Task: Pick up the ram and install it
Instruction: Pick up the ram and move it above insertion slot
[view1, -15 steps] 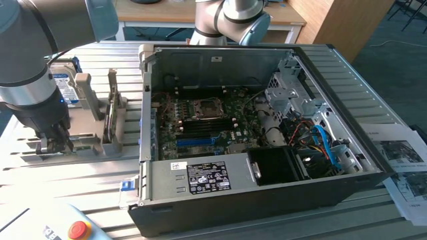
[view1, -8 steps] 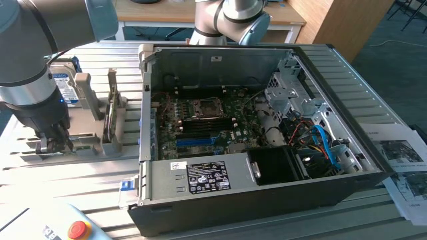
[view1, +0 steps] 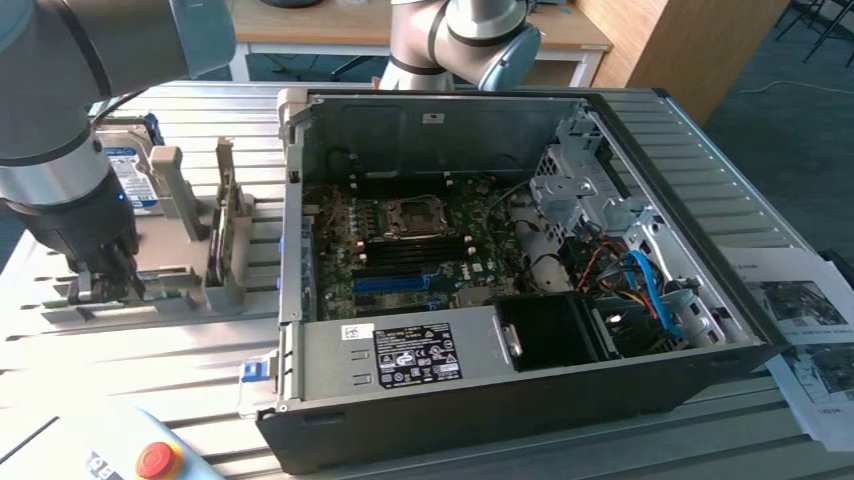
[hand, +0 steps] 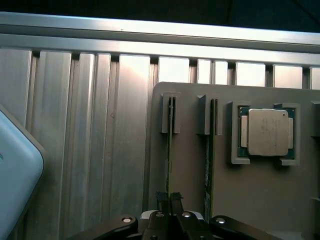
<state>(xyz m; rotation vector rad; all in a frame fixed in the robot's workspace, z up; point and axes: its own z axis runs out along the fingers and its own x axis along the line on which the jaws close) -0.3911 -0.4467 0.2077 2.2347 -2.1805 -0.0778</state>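
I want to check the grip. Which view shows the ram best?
The wrist view: the ram stands edge-on in its grey holder slot, running straight between the jaws of the gripper, closed on it. The exterior view has the gripper down on the holder, the arm hiding part of the ram.

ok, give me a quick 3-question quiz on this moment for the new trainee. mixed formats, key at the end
1. True or false: the ram that the gripper is on is already seated inside the computer case.
2. Multiple choice: what lies in the square recess of the gray tray?
A) a hard drive
B) a silver processor chip
C) a fan
3. Short answer: in the wrist view, how many thin boards stand on edge in the tray's slots?

Key
1. False: it stands in its tray slot, with the gripper closed on it.
2. B
3. Two: the gripped ram and the neighbour stick.
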